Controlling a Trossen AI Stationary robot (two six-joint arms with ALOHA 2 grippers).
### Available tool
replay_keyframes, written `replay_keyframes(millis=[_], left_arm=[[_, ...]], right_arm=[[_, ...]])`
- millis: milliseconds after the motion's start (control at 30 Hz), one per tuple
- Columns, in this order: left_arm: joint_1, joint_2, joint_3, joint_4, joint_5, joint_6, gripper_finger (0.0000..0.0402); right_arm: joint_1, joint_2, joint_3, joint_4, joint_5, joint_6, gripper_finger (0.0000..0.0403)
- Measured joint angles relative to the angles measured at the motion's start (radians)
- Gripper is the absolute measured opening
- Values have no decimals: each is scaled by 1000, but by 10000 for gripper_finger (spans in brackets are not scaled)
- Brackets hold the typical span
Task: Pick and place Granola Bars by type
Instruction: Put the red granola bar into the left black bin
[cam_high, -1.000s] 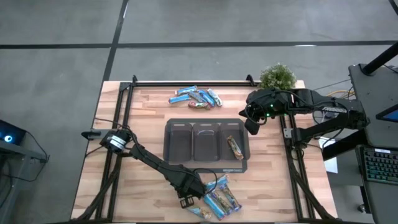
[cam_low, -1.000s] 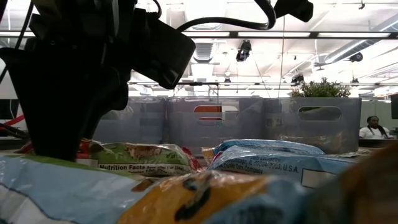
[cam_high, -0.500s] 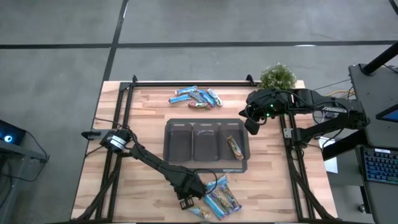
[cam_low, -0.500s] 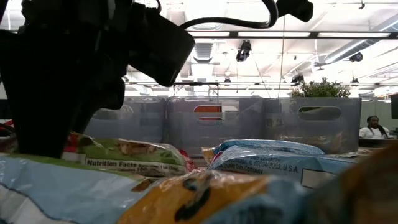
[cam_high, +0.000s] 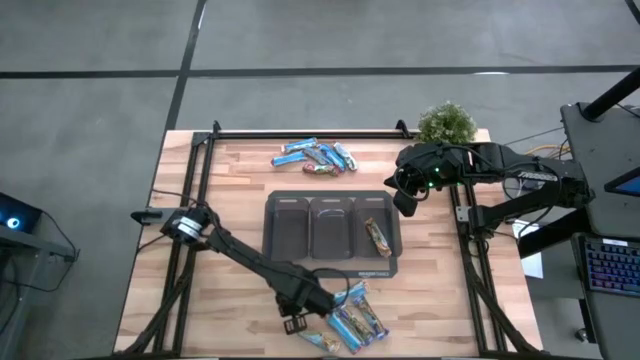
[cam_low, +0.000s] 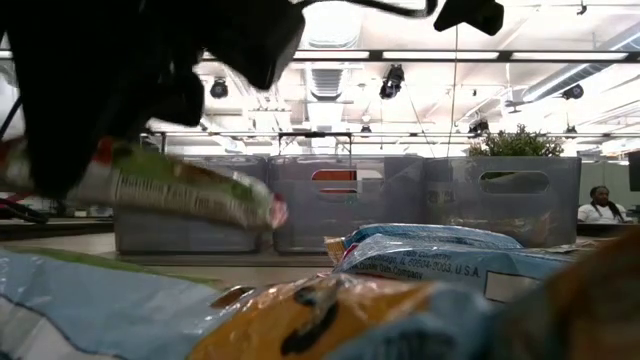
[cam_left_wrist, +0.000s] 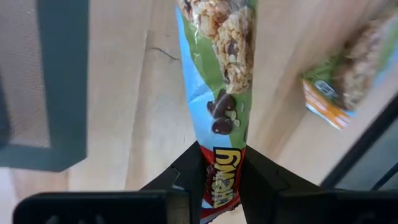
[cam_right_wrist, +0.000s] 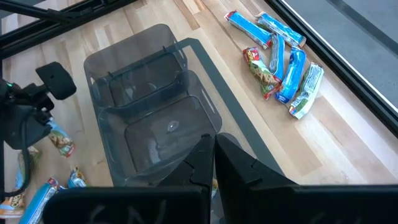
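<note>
**Asker:** What is your left tool (cam_left_wrist: 221, 180) doing?

**Me:** It is clenching one end of a green-and-red wrapped bar (cam_left_wrist: 221, 81). In my left wrist view the wrapper is running straight out from between the fingers (cam_left_wrist: 261, 177), with the wooden table (cam_left_wrist: 124, 112) below it. From the low camera the bar (cam_low: 190, 190) is hanging clear of the table, tilted, with its far end lower.

**Asker:** Where is that over the table?

**Me:** From above, my left tool (cam_high: 296, 318) is sitting near the front edge, just beside the front pile of bars (cam_high: 352, 318) and in front of the grey tray (cam_high: 331, 262).

**Asker:** And the other bars?

**Me:** The front pile is lying loose, light blue wrappers mixed with an orange-brown one. A second cluster of bars (cam_high: 316, 156) is lying behind the tray, mostly blue with one red-and-green. The tray is showing three compartments side by side; one bar (cam_high: 377, 236) is lying in the right-hand compartment, and I am not making out anything in the other two.

**Asker:** Your right tool?

**Me:** My right tool (cam_high: 407, 198) is waiting clenched with nothing in it, hovering off the tray's right rear corner, near the small green plant (cam_high: 445, 123). Its wrist view is looking down on the tray (cam_right_wrist: 149, 124) and the rear cluster (cam_right_wrist: 280, 59).
</note>
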Motion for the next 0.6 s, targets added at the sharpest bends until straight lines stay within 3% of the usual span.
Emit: replay_keyframes(millis=[367, 600], left_arm=[[27, -1, 267, -254, -5, 44, 64], [44, -11, 449, -361, -93, 64, 64]], right_arm=[[0, 0, 0, 0, 0, -2, 8], [0, 0, 0, 0, 0, -2, 8]])
